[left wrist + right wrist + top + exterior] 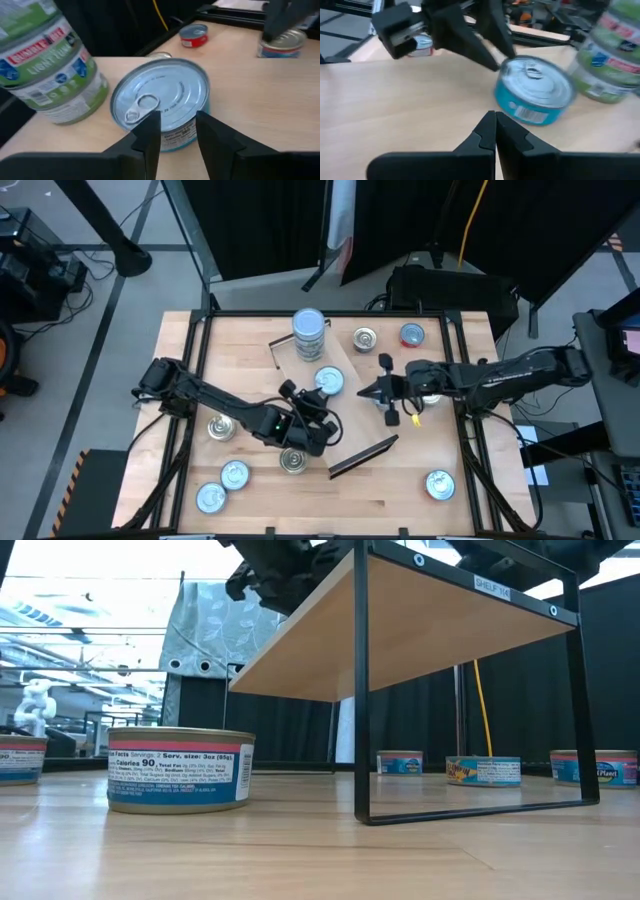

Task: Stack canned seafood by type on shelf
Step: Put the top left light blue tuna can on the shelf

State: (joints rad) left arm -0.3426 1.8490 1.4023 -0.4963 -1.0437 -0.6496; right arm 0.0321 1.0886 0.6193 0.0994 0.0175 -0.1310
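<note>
Tins of two kinds share the shelf [345, 370], and their grouping explains the present positions. A stack of green-labelled tins [47, 65] stands on the shelf board, and a single blue-sided tin [162, 102] with a silver pull-tab top lies flat just beside it, apart from the stack, probably because it is a different type and should start its own pile. The left end effector [177, 132] is at the near rim of this blue tin, its fingers partly apart with the tin's edge between them; from these views I cannot tell if they already press on it. The right end effector [495, 132] points at the same tin from the opposite side with its fingers together and holds nothing, so it seems to be moving in to nudge it. Other tins remain scattered on the bench [400, 480], for example near its front left corner [222, 485], so much sorting is still left.
</note>
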